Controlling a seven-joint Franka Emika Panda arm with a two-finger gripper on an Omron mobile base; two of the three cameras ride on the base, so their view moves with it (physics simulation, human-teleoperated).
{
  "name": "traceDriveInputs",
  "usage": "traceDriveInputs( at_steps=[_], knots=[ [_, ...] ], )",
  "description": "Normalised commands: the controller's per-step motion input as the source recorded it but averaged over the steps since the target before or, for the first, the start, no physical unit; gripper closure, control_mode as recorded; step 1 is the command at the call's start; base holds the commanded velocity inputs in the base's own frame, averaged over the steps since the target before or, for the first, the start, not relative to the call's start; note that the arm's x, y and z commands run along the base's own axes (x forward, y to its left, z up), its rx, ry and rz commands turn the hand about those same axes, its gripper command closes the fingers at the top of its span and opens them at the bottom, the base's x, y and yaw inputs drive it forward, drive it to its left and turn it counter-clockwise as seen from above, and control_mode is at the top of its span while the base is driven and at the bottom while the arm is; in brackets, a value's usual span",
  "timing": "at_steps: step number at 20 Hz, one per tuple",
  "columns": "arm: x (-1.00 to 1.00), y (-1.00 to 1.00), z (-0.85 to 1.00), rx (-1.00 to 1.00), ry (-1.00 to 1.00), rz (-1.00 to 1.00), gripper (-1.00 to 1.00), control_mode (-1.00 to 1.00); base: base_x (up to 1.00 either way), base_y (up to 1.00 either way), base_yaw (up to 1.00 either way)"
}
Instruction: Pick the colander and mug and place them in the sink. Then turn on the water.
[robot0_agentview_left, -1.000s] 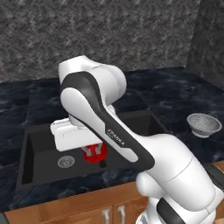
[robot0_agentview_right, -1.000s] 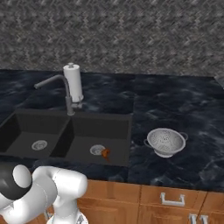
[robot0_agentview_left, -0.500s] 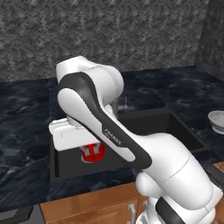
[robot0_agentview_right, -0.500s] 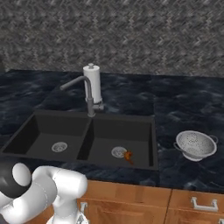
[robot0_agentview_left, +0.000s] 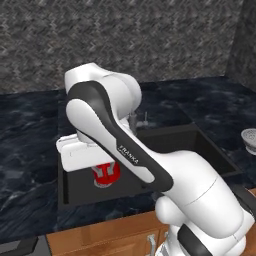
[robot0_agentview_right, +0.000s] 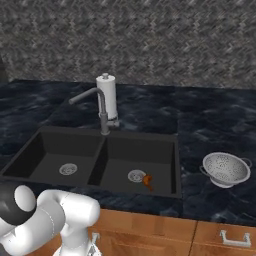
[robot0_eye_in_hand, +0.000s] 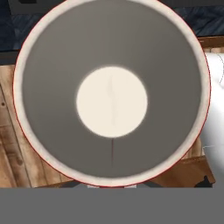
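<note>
The gripper (robot0_agentview_left: 106, 172) is clamped on the red mug (robot0_agentview_left: 106, 174), which hangs directly below it over the floor, while the colander (robot0_agentview_right: 226, 169) sits far off on the counter (robot0_agentview_right: 210, 125).

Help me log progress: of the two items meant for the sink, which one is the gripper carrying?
The mug: the small red cup, held at the gripper over the floor. The colander, the perforated silver bowl, sits on the counter.
</note>
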Motion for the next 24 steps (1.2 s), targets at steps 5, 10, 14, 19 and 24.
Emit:
traceDriveInputs(
  at_steps=[5,10,14,19,24],
  knots=[
    [0.00,0.00,0.00,0.00,0.00,0.00,1.00,1.00,0.76,0.31,-0.22],
    [0.00,0.00,0.00,0.00,0.00,0.00,1.00,1.00,0.60,0.34,-0.27],
    [0.00,0.00,0.00,0.00,0.00,0.00,1.00,1.00,0.70,0.27,-0.21],
    [0.00,0.00,0.00,0.00,0.00,0.00,1.00,1.00,0.55,0.17,-0.29],
    [0.00,0.00,0.00,0.00,0.00,0.00,1.00,1.00,0.47,0.25,-0.32]
  ],
)
